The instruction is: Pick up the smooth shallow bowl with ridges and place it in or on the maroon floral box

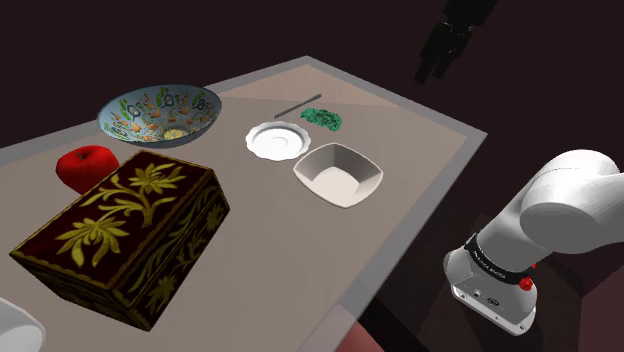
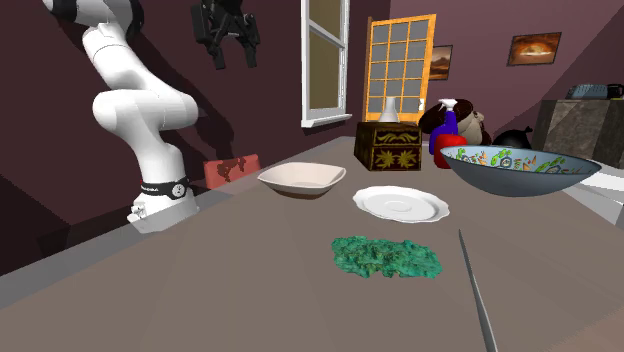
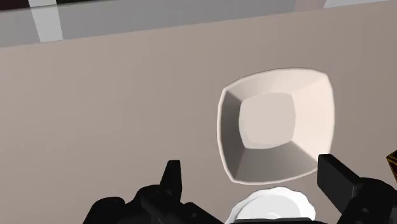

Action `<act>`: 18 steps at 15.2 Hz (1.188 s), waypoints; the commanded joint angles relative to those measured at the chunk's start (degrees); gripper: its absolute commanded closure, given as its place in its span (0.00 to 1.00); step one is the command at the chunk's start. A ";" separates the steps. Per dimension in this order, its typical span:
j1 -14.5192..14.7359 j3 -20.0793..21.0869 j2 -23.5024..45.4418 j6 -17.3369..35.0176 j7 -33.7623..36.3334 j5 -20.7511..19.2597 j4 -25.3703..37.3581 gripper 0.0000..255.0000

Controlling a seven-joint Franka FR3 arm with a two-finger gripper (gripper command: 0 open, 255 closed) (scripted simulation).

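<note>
A small round white shallow bowl with a scalloped, ridged rim [image 1: 277,140] [image 2: 400,203] sits mid-table; its edge shows between my fingers [image 3: 273,207]. The maroon box with gold flowers [image 1: 125,232] [image 2: 388,147] lies closed toward the shoulder view's lower left, well apart from the bowl. A corner of the box [image 3: 392,162] shows beside one finger. My black gripper [image 1: 437,65] [image 2: 232,60] [image 3: 253,175] hangs high above the table's stand-side part, open, with nothing between its fingers.
A square cream bowl [image 1: 338,174] [image 3: 273,124] stands right beside the ridged bowl. A large painted bowl [image 1: 160,113] and a red apple [image 1: 86,165] sit behind the box. A green clump [image 1: 322,118] and a thin grey utensil [image 1: 297,104] lie beyond the bowl.
</note>
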 commanded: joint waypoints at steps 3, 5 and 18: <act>0.37 0.38 0.91 4.38 -0.73 0.16 -3.12 0.00; 0.78 0.76 2.22 8.87 -1.47 0.35 -5.95 0.00; 4.31 2.73 21.62 40.64 -6.80 2.71 -16.05 0.00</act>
